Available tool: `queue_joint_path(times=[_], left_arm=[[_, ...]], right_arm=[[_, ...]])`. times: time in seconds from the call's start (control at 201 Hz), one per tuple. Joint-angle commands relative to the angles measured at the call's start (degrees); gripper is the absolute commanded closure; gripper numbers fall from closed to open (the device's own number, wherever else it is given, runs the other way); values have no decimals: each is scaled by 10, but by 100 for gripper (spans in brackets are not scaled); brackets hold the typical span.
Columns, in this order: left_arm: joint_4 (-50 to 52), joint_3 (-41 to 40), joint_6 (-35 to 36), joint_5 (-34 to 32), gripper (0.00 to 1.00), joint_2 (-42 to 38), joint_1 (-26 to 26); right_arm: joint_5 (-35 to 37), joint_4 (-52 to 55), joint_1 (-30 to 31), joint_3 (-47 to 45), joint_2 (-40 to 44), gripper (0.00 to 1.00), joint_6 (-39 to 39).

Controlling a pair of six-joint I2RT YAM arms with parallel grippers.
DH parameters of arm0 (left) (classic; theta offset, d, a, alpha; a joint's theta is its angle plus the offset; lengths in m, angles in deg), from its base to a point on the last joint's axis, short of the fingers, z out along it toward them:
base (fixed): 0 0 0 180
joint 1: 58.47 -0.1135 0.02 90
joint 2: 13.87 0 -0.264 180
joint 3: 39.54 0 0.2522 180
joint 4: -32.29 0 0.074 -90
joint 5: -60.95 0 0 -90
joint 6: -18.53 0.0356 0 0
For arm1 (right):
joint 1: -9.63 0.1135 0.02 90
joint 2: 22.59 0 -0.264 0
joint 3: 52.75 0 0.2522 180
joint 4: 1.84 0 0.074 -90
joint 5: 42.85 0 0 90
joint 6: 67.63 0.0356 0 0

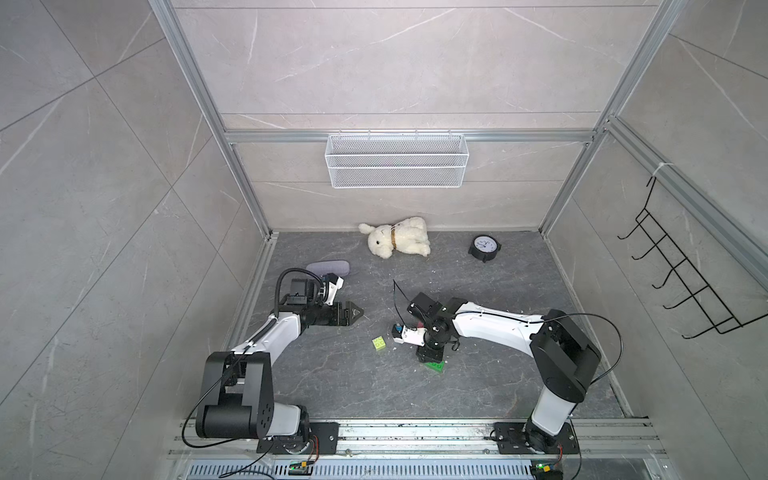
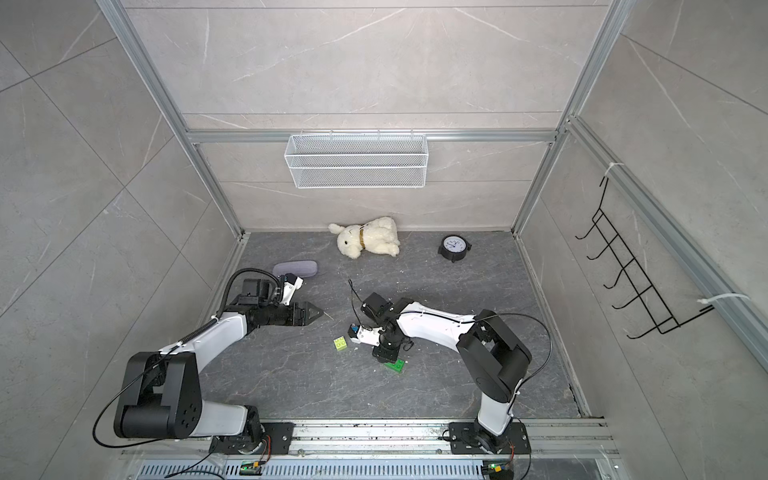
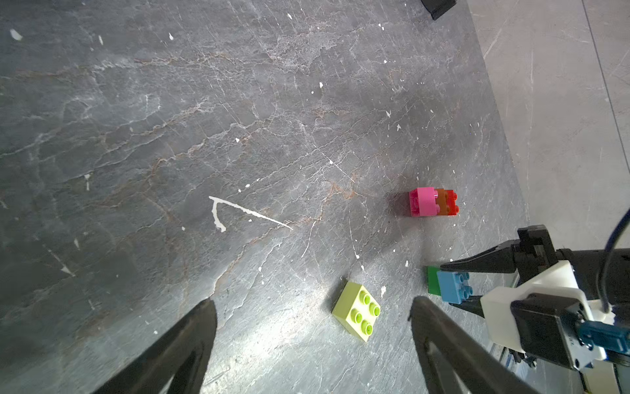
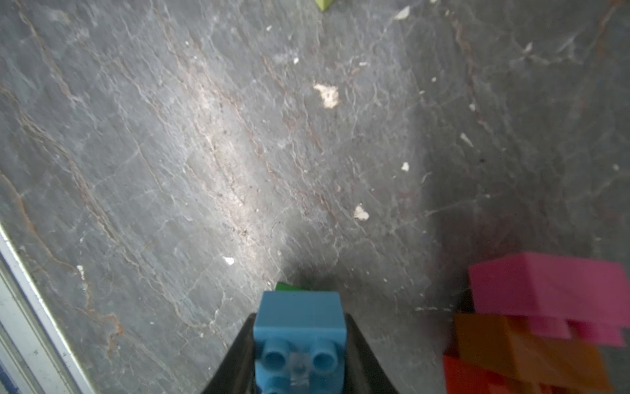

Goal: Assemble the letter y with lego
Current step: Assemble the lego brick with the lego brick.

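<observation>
Right gripper [image 3: 453, 285] clamps blue brick [image 4: 300, 327] by green bar [image 3: 433, 281], lower right in left wrist view. Misaligned studs could skid the bar. Left gripper [image 3: 312, 303] wide open, empty.

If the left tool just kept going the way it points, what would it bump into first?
Probably the bare table; the open left tool aims beside the yellow-green brick and the pink-orange-red stack. Depth is unclear.

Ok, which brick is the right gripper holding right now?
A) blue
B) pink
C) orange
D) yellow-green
A: the right gripper is shut on the blue brick, while the yellow-green brick lies loose and untouched.
</observation>
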Motion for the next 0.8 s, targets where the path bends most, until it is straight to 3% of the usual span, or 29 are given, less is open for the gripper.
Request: queue_joint_path(times=[0.0, 0.279, 0.577, 0.791], left_arm=[[4, 2, 15, 6, 8, -1, -3], [4, 2, 15, 7, 8, -1, -3], [4, 2, 14, 6, 8, -1, -4], [4, 2, 15, 6, 8, -1, -4]], right_arm=[[51, 7, 1, -32, -55, 73, 46], [66, 17, 1, -26, -59, 73, 118], [108, 37, 3, -39, -60, 73, 51], [107, 33, 3, -57, -58, 73, 125]])
